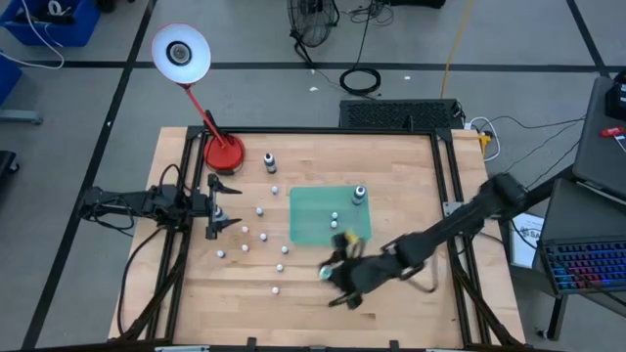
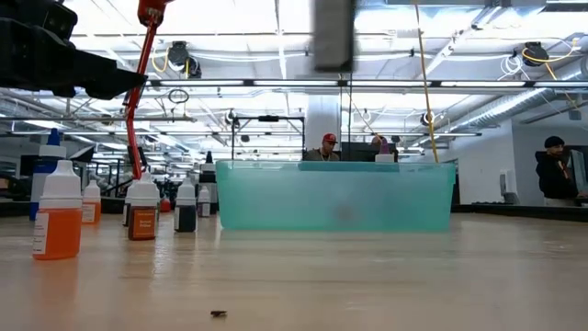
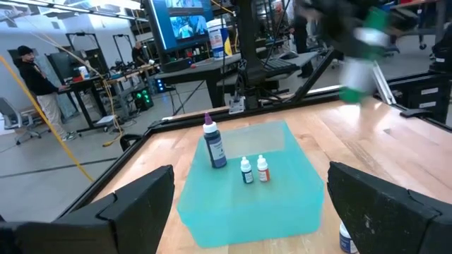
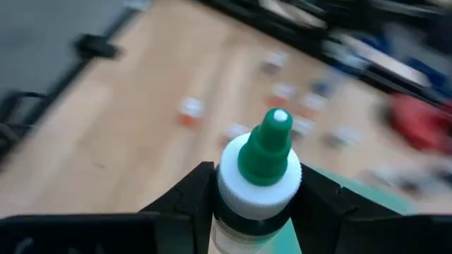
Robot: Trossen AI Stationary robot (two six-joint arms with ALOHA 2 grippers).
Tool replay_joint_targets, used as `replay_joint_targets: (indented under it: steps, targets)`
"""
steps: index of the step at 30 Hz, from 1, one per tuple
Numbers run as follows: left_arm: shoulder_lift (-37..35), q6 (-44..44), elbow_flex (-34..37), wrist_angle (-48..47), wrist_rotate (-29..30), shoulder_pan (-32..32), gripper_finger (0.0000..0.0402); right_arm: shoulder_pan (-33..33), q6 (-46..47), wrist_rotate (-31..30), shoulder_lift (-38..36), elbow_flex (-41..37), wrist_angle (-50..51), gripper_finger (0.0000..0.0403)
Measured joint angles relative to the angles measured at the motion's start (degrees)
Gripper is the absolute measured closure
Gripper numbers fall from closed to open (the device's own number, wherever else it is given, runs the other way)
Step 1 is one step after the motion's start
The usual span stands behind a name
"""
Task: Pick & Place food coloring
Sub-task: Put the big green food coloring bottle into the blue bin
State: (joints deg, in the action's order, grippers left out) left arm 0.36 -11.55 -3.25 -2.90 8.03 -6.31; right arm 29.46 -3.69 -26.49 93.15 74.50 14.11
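Two arms: both over a wooden table [image 1: 391, 293].
Right gripper [image 1: 333, 273]: near the table's front, just off the front edge of the green bin [image 1: 315, 217]; fingers closed on a small bottle.
Held bottle [image 4: 260, 169]: white collar, green nozzle tip, clamped between the two dark fingers [image 4: 185, 194] at the neck; lifted clear of the wood, as far as the overhead view shows.
Left gripper [image 1: 223, 203]: at the table's left side, beside the red lamp base [image 1: 224, 154]; fingers [image 3: 134, 201] spread wide, nothing between them.
In the bin: one larger dark bottle [image 3: 214, 144] with a purple tip, upright; two tiny bottles [image 3: 253, 170] side by side, close to it.
Loose bottles [image 1: 262, 235]: scattered upright on the bare wood between the left gripper and the bin; one dark bottle [image 1: 270, 162] farther back, near the lamp base.
Nearest the table-level camera: bottle of orange liquid [image 2: 58, 213], white cap.
Background: people [image 2: 555, 170] at desks beyond the table.
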Motion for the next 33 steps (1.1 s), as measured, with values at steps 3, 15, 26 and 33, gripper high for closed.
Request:
replay_joint_targets:
  steps: [3, 15, 26, 33]
  targets:
    - [0.0, 0.01, 0.0, 0.0, 0.0, 0.0, 0.0036, -0.38, 5.19, -9.54, -7.92, -0.65, 9.93, 0.0269]
    - [0.0, 0.0, -0.01, 0.0, 0.0, 0.0, 0.0036, -8.86, 16.46, -10.45, -30.47, -31.27, -3.3, 0.0269]
    - [0.0, 0.0, -0.02, 0.0, 0.0, 0.0, 0.0036, -11.02, 20.31, -3.21, -28.34, -41.57, -14.01, 0.0269]
    - [0.0, 0.0, 0.0, -0.02, -0.02, 0.0, 0.0037, -11.01, 20.91, -1.65, -21.25, -41.68, -17.68, 0.0269]
